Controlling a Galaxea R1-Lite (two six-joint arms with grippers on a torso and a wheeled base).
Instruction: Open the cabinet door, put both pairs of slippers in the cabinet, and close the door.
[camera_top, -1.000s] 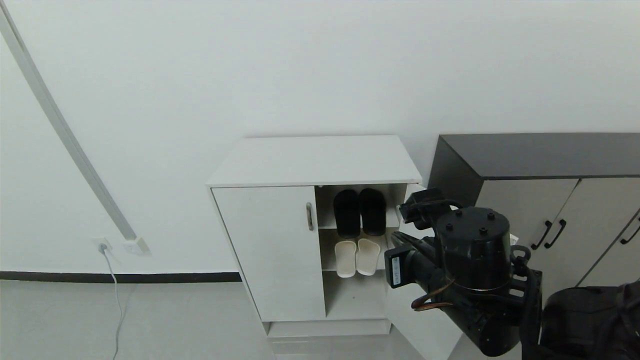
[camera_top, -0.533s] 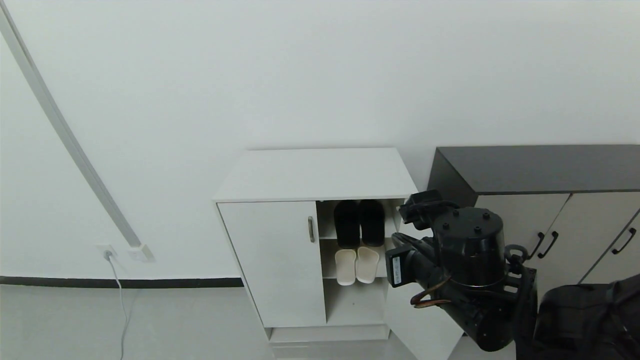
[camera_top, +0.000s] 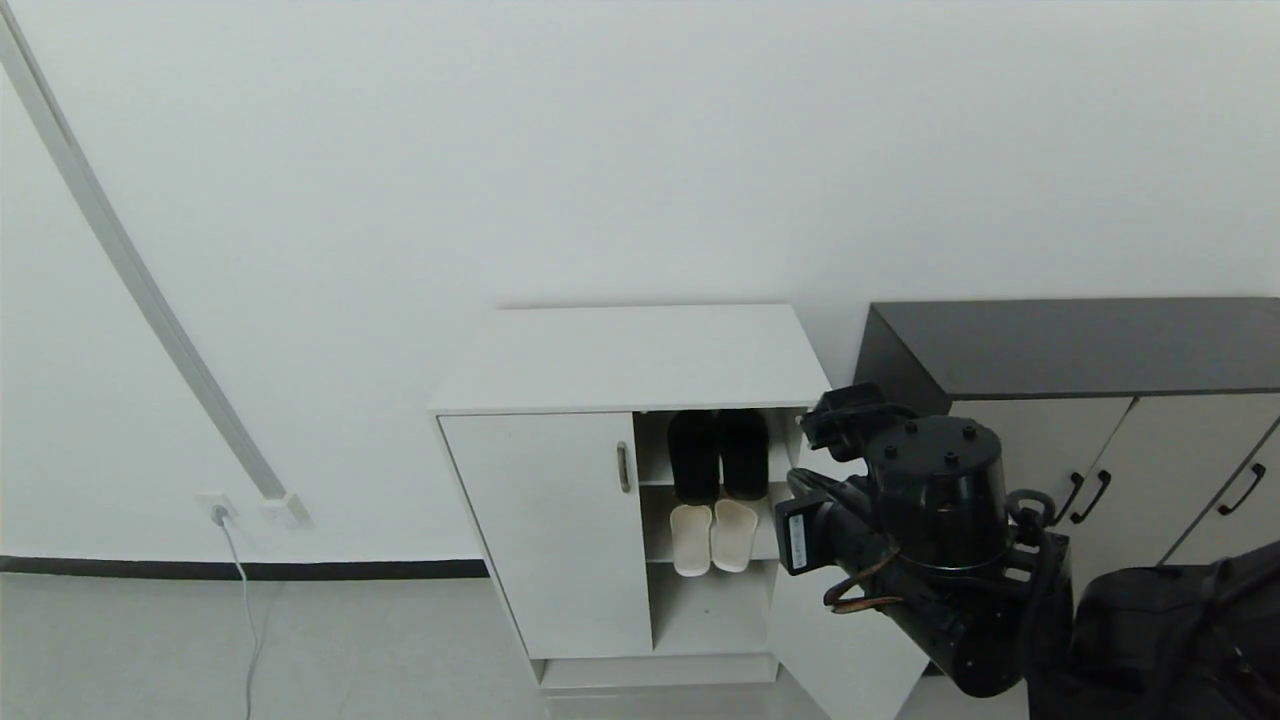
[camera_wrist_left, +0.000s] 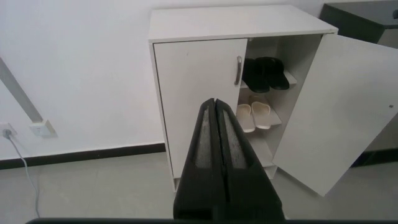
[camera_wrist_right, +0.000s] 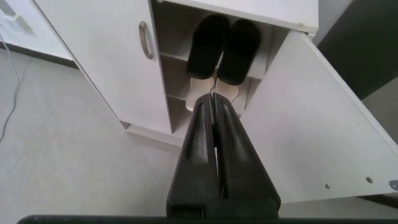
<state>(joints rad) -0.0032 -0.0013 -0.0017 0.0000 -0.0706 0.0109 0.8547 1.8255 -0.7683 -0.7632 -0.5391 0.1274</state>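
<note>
Brightly and evenly lit from above across the wall (camera_top: 640, 150). Softly shaded under the top of the cabinet (camera_top: 630, 355), darkest around the black slippers (camera_top: 718, 455). Pale and faintly mottled on the floor (camera_wrist_right: 68, 155). Bowed along the wall conduit (camera_top: 120, 260) toward the frame edge. Dully glinting down the left end effector (camera_wrist_left: 215, 102), close to the lens.

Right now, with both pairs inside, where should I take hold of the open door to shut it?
Take the door by its free upright edge, coming from the robot's right. It stands swung wide, flat inner face this way, so the edge looks the likeliest hold; the shut right claw would need opening first.
</note>
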